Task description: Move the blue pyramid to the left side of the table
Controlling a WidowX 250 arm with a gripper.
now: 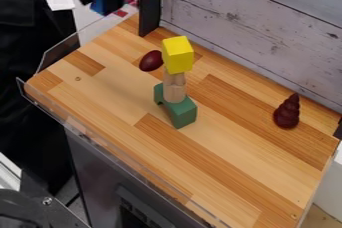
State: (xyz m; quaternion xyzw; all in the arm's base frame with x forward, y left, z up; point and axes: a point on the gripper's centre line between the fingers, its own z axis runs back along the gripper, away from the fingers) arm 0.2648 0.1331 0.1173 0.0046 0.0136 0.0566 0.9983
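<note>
A dark red, ridged piece (pixel 287 112) that tapers to a point stands upright on the right part of the wooden table (pixel 247 157), near the back wall. Left of the middle, a green arch-shaped block (pixel 179 110) rests on the tabletop. A light wooden cylinder-like piece (pixel 175 88) rises from it, and a yellow block (pixel 178 55) sits on top of this stack. Just left of the yellow block in the view, a dark red egg-shaped object (pixel 151 60) lies on the table.
A whitewashed plank wall (pixel 254 27) runs behind the table. A black post (pixel 150 4) stands at the back left corner. Clear low guards (pixel 60 54) edge the left and front sides. Bare wood lies at the left end and across the front right. Dark equipment (pixel 30 209) occupies the lower left corner.
</note>
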